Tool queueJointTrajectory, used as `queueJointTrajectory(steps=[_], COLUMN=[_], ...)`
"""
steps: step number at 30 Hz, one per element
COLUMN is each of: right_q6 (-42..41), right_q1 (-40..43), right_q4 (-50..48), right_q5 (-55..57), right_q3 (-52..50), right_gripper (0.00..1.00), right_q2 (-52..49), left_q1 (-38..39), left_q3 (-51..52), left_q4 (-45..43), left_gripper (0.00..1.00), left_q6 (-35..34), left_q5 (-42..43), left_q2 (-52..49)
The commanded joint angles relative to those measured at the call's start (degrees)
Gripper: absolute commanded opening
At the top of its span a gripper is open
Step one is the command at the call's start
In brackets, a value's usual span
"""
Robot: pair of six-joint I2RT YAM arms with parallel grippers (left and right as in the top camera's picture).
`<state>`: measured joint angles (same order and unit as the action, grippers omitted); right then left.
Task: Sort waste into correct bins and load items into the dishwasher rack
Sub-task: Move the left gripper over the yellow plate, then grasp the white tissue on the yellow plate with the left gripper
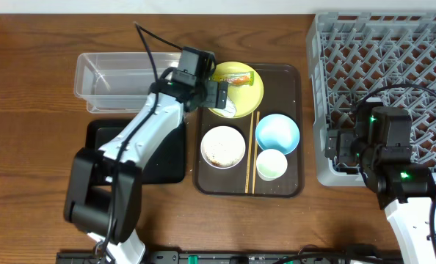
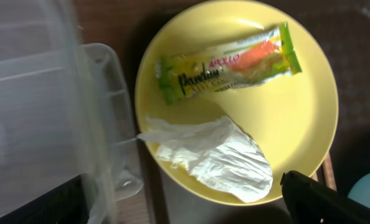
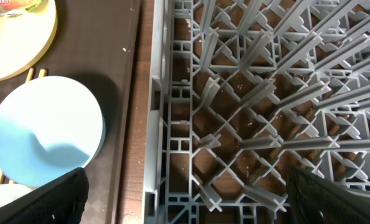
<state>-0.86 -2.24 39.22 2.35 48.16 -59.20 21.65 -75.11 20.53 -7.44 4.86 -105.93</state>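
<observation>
Left gripper (image 1: 225,95): we read its fingers as spread wide with nothing between them, hanging over the round yellow plate (image 2: 297,118).
Task thing: the small green-and-orange printed snack wrapper (image 2: 225,65) lies flat on the plate's far half.
Direction: we see it just ahead of the fingertips, and a crumpled white tissue (image 2: 216,155) lies between them.
Long axis: it runs side to side, along the line between the fingers, so we judge a wrist turn is needed.
Nearer arm: left. The right gripper (image 1: 332,149), spread and empty, hovers over the left edge of the large grey plastic lattice rack (image 1: 379,44).
Edges: the clear plastic rectangular tub (image 1: 82,81) stands just left of the plate.
Room: there is open space above the wrapper.
</observation>
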Motion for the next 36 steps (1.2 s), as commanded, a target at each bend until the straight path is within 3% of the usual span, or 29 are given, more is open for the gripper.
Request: queueJointTrajectory(steps=[1,11,15,30,36], right_q6=[-0.8,-0.8,-0.8,-0.8,-0.8], right_q1=[-0.8,-0.8,-0.8,-0.8,-0.8], right_q4=[0.1,0.2,0.3,0.5,0.6], right_q5=[-0.1,-0.1,-0.1,-0.1,-0.1], right_q3=[1.2,1.2,1.2,1.2,1.2], right_gripper=[0.99,0.99,0.99,0.99,0.99], right_q2=[0.1,0.1,0.1,0.1,-0.1], left_q1=[1.5,3.3,3.3,3.2,4.5], left_q3=[-0.8,-0.8,-0.8,-0.8,-0.8], left_q4=[-0.6,-1.9,-0.9,-0.1,0.0], left_gripper=[0.97,0.92,0.93,0.93,0.93], left_q6=[0.3,0.3,0.3,2.9,2.7], left_q5=[0.0,-0.3,-5.1,-8.6,-6.3], left_q2=[-2.5,-4.8,-3.8,6.8,9.5])
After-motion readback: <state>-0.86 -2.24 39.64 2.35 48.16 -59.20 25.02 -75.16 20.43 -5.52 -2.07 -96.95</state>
